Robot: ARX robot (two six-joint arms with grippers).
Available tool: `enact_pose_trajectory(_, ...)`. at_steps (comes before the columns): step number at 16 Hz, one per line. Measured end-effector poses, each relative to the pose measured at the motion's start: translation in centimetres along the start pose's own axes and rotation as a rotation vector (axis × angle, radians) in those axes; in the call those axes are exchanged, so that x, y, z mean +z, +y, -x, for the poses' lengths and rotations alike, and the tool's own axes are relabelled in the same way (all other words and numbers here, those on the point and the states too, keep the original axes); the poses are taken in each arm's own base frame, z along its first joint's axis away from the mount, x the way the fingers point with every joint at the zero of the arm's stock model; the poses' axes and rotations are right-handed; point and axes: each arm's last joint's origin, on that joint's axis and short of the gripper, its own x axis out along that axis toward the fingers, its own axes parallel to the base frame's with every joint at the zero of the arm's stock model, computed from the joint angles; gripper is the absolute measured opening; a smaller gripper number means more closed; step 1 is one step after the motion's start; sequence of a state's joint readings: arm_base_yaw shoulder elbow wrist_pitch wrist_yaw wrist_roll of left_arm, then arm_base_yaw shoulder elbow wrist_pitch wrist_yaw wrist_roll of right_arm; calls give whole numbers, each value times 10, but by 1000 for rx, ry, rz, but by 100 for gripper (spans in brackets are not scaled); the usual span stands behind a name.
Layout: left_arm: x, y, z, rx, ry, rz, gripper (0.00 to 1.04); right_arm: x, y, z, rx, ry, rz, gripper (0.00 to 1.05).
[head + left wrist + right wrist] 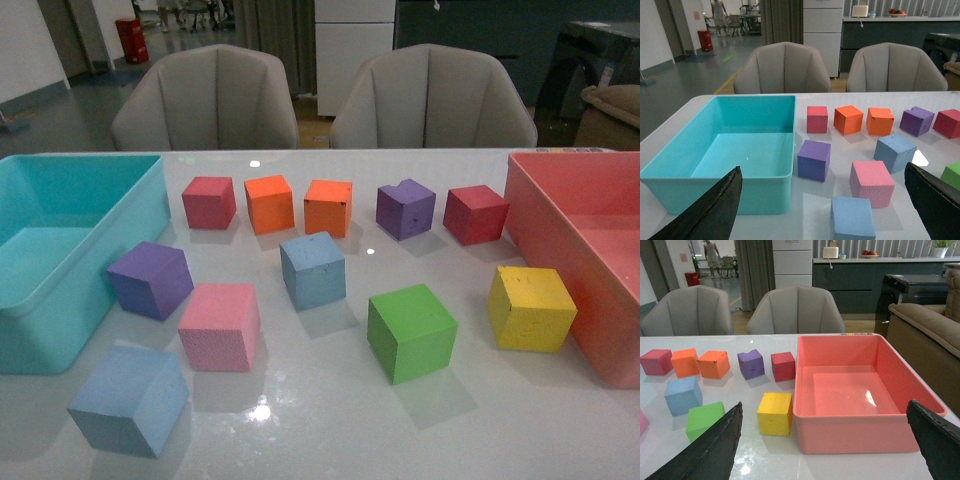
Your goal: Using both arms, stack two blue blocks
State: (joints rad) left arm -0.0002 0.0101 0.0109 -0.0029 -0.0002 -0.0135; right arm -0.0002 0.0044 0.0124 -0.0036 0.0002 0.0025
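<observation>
One blue block (pixel 313 269) sits near the table's middle; it also shows in the left wrist view (pixel 895 152) and the right wrist view (pixel 683 395). The other blue block (pixel 130 398) lies at the front left, just ahead of my left gripper (pixel 825 210) in the left wrist view (pixel 852 218). My left gripper is open and empty, fingers (pixel 715 210) wide apart. My right gripper (pixel 825 445) is open and empty, hovering before the pink bin (pixel 860 430). Neither arm shows in the front view.
A turquoise bin (pixel 60 300) stands at the left and a pink bin (pixel 590 270) at the right. Purple (pixel 150 279), pink (pixel 220 326), green (pixel 411 331), yellow (pixel 530 307), red, orange and dark red cubes lie scattered between them. Two chairs stand behind the table.
</observation>
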Motion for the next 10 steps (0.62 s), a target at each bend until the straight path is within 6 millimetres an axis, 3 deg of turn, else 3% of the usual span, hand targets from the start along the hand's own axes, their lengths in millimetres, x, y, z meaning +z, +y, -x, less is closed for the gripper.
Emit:
enact_pose_trajectory(2, 0, 0, 0, 0, 0, 0, 98, 0, 0, 0, 0, 0, 0, 98)
enact_pose_trajectory(4, 3, -1, -1, -97, 340, 41, 98, 0, 0, 0, 1, 0, 0, 98)
enact_pose_trajectory(6, 16, -6, -6, -149, 365, 47, 98, 0, 0, 0, 0, 0, 0, 98)
enact_pose_trajectory(8, 29, -9, -24, -156, 316, 43, 98, 0, 0, 0, 0, 0, 0, 98)
enact_pose_trajectory(10, 21, -18, -53, -186, 370, 23, 98, 0, 0, 0, 0, 0, 0, 98)
